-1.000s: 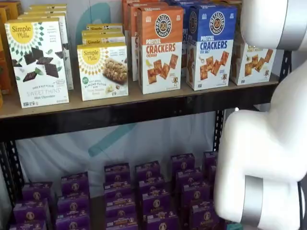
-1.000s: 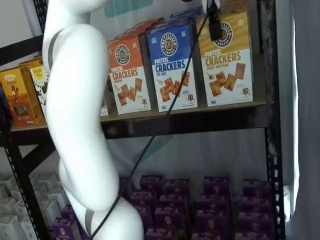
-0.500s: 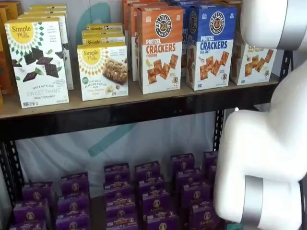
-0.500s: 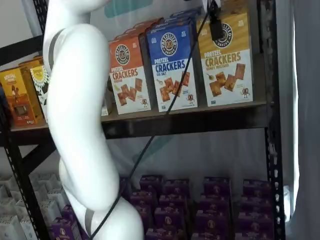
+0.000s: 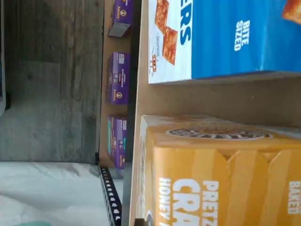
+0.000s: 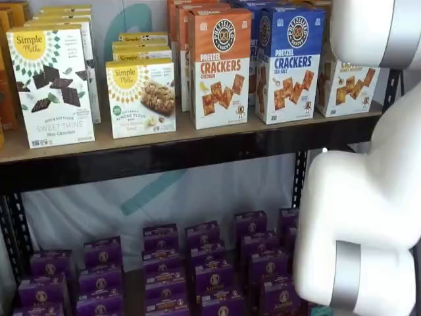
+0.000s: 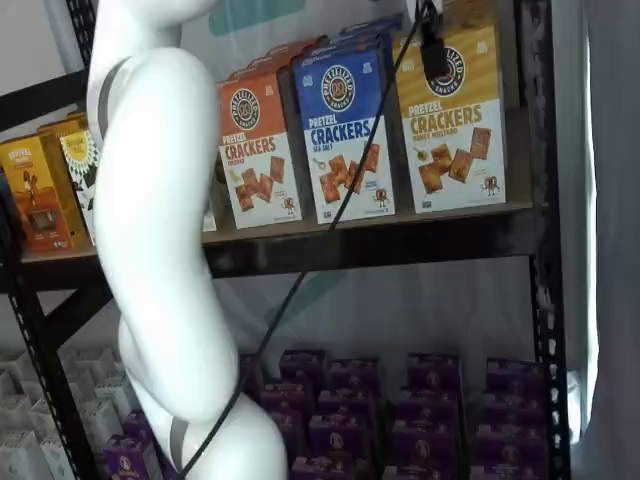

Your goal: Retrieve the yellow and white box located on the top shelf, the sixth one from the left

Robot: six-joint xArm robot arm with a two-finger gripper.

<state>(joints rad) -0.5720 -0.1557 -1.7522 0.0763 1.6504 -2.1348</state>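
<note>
Tall yellow and white cardboard box (image 7: 454, 115) stands at the tan wooden top shelf (image 7: 380, 222)'s right end; one black finger of the hand (image 7: 433, 55) shows, its grip unclear.

Yellow and white box (image 6: 346, 82) half hidden behind arm (image 6: 368, 197).

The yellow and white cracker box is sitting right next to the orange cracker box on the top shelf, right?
Not quite. The yellow and white box stands on the top shelf, but its neighbour is the blue cracker box. The orange cracker box is one further along, on the blue one's other side. A shelf view shows all three in a row.
</note>
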